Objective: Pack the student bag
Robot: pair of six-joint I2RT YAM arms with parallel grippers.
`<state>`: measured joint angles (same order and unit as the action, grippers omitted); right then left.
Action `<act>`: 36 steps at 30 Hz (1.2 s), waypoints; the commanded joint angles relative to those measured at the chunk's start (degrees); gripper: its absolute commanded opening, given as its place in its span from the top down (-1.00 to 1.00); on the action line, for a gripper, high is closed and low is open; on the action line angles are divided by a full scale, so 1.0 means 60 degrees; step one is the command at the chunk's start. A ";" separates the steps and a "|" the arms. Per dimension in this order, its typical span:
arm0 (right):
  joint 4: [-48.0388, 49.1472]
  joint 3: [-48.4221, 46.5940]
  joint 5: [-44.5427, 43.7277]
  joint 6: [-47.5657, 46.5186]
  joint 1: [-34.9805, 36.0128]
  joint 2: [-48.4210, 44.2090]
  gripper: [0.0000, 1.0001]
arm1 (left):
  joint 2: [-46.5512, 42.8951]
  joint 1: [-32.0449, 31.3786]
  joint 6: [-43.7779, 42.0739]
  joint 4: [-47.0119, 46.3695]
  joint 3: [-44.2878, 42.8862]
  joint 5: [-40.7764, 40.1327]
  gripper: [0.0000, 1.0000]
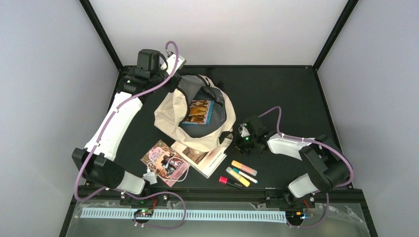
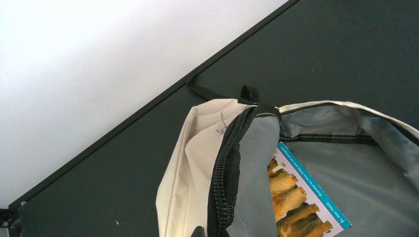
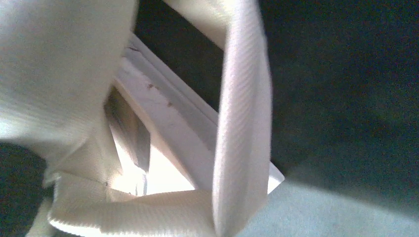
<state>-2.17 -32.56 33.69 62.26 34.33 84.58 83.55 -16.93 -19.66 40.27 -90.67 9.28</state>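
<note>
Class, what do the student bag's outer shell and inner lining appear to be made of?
Outer shell of the student bag: matte cream woven cloth, perhaps cotton canvas, slumping in soft folds. Its lining: smooth grey, thin-looking, probably synthetic.

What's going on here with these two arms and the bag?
Two robot arms are packing a student bag. The left gripper is pinched on the bag's zipper rim at the far side, holding the mouth open; one picture book already lies inside. The right gripper is at the bag's right edge, against its cream fabric, though whether it grips is unclear. Waiting on the table: a pink book, a second book partly under the bag, and a few highlighters.
</note>
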 commanded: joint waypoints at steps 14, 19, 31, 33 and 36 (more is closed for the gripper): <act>-0.3217 -0.3127 -0.0064 -0.6199 -0.5438 0.1977 0.67 | -0.0114 0.0170 -0.0109 -0.0417 0.0236 -0.0196 0.97; -0.2649 -0.2144 0.0642 -0.5635 -0.5496 0.1025 0.07 | -0.0218 0.0170 -0.0092 -0.0443 0.0587 -0.0164 0.97; 0.0079 0.0346 0.2266 -0.4071 -0.4348 -0.0936 -0.44 | -0.0515 0.0106 0.0486 -0.0750 0.2663 0.0718 0.97; 0.0312 0.0128 0.2244 -0.4041 -0.4013 -0.0479 -0.51 | -0.0483 0.0048 0.0493 -0.0895 0.3055 0.0926 0.97; 0.0886 -0.0015 0.2174 -0.3910 -0.3920 -0.0044 -0.53 | -0.0364 -0.0195 0.0384 -0.1052 0.3729 0.1257 0.97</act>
<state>-4.45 -31.09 45.52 36.67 9.87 81.60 81.84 -16.75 -17.91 34.61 -71.90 12.80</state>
